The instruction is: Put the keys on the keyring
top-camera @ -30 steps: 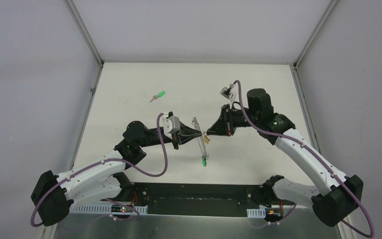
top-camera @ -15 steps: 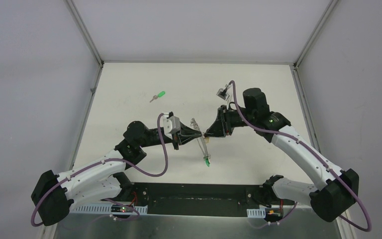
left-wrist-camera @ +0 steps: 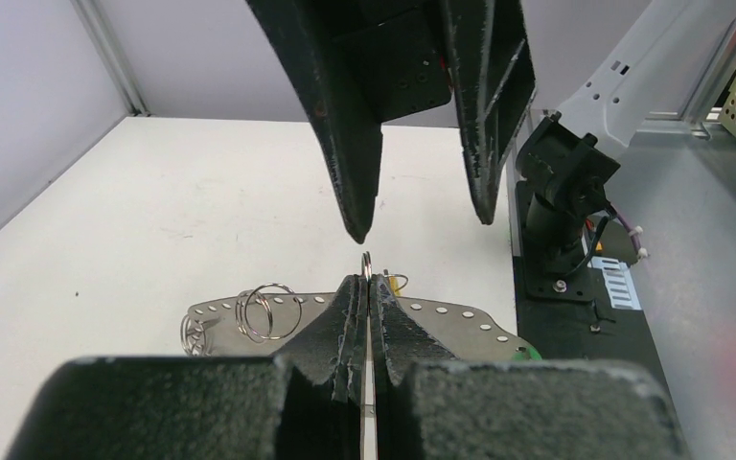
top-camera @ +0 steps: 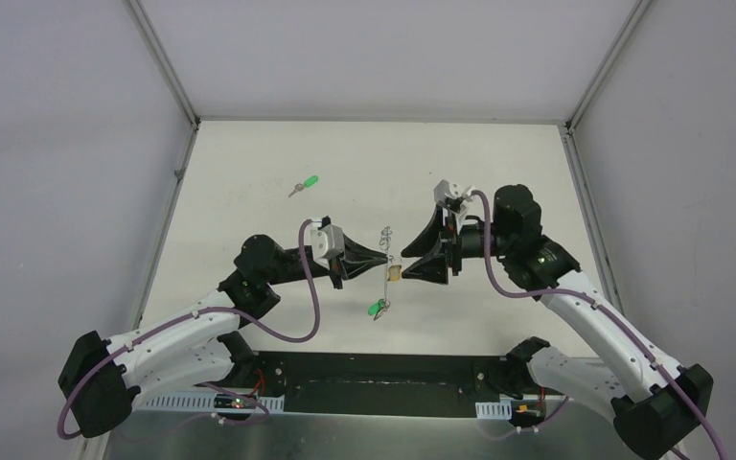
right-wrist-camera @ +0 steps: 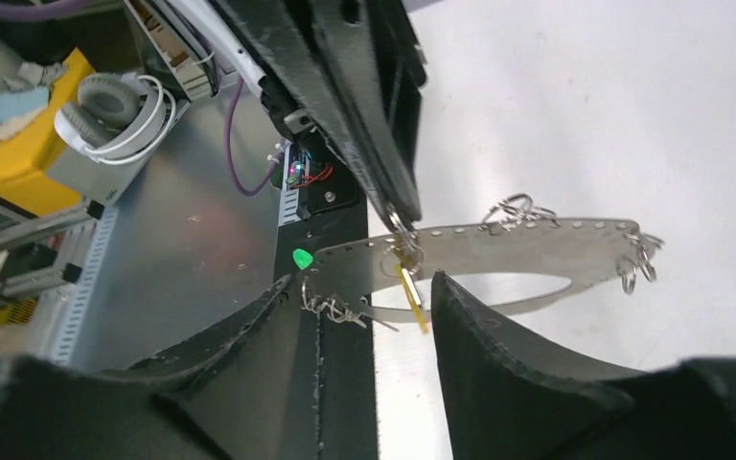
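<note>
Down at 6 o'clock sit both arm bases, and the arms reach in to meet over the middle of the table (top-camera: 249, 163). The left gripper (top-camera: 384, 259) comes in from 9 o'clock, its jaws pinched tight on the thin edge of the keyring (right-wrist-camera: 537, 240), holding it up off the surface. That keyring is a flat, perforated grey metal loop, edge-on from above, running from 12 to 6 o'clock.

The right gripper (top-camera: 404, 262) faces it from 3 o'clock, fingers spread wide and gripping nothing, one above and one below the loop's middle. Right between those tips hangs the yellow-tan key (right-wrist-camera: 410, 292), dangling off the loop just beside the left gripper's pinch; whether a finger touches it, I can't tell.

At the loop's 6 o'clock end there's a green-headed key (top-camera: 376, 308) hanging too. Small split rings (left-wrist-camera: 268, 311) cluster along the strip towards its far end.

Farther back, at 10 o'clock from the keyring and well apart from both grippers, a loose green key (top-camera: 304, 184) lies flat on the table.
</note>
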